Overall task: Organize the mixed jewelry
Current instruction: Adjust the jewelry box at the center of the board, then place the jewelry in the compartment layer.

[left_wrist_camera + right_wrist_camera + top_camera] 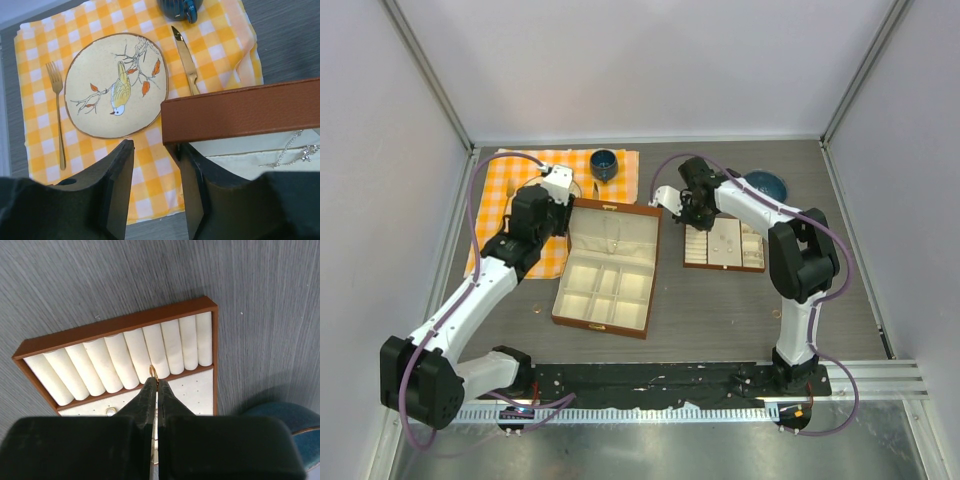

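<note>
The right arm's fingers [144, 401] are pressed together on a tiny gold ring [153, 371]. They pinch its lower arc so that the loop stands just past the tips, above the row of cream rolls [125, 357] in the brown insert tray [115, 326], which lies on the grey surface [100, 275]. The ring looks light, rigid and slick. So slight a hold could let it twist or flick away, so it is probably best kept gripped across the band and pressed edge-on into a slot between two rolls. The left arm's fingers [116, 190] are spread and hold nothing, hovering by the corner of the brown jewelry box [240, 112]. Inside the box lies the silver chain necklace [305, 151], limp and likely to tangle, so it would be better taken near the pendant than mid-chain.
</note>
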{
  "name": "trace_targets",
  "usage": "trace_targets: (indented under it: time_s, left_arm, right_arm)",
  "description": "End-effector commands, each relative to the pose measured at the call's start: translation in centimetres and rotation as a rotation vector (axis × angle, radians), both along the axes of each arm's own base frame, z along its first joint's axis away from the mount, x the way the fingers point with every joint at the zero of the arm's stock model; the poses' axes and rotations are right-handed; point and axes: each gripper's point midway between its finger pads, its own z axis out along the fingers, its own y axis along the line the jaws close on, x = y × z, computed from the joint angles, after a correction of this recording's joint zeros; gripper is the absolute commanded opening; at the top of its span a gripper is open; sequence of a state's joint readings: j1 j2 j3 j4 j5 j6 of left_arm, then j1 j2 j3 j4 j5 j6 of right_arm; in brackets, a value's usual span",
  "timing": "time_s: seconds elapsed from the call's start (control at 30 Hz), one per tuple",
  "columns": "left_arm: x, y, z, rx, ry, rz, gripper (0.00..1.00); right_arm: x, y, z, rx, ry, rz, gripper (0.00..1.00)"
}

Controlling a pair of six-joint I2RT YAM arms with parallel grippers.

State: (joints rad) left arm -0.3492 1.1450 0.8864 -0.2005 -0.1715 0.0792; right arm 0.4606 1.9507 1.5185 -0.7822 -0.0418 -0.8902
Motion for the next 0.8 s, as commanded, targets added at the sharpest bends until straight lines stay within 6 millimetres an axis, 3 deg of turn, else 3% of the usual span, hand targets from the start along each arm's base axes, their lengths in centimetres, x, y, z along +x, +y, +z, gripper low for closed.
trace_targets:
  time_s: [0.0,0.13,0.23,0.77]
  left_arm:
    - [0.0,1.3,0.9,0.028,-0.02,0.04,0.48]
    - [0.1,1.2,1.1,0.026,-0.024,0.04,0.63]
    - [0.2,1.3,1.7,0.019,-0.033,0.044,0.69]
    - [0.3,2.4,3.8,0.005,-0.057,0.078,0.73]
  right_arm:
    - [1.8,0.4,1.4,-0.018,-0.078,0.034,0.01]
    - [2.0,0.5,1.1,-0.023,-0.081,0.046,0.01]
    - [2.0,0.5,0.7,-0.028,-0.077,0.052,0.01]
    - [2.0,0.4,-0.5,-0.066,-0.08,0.065,0.01]
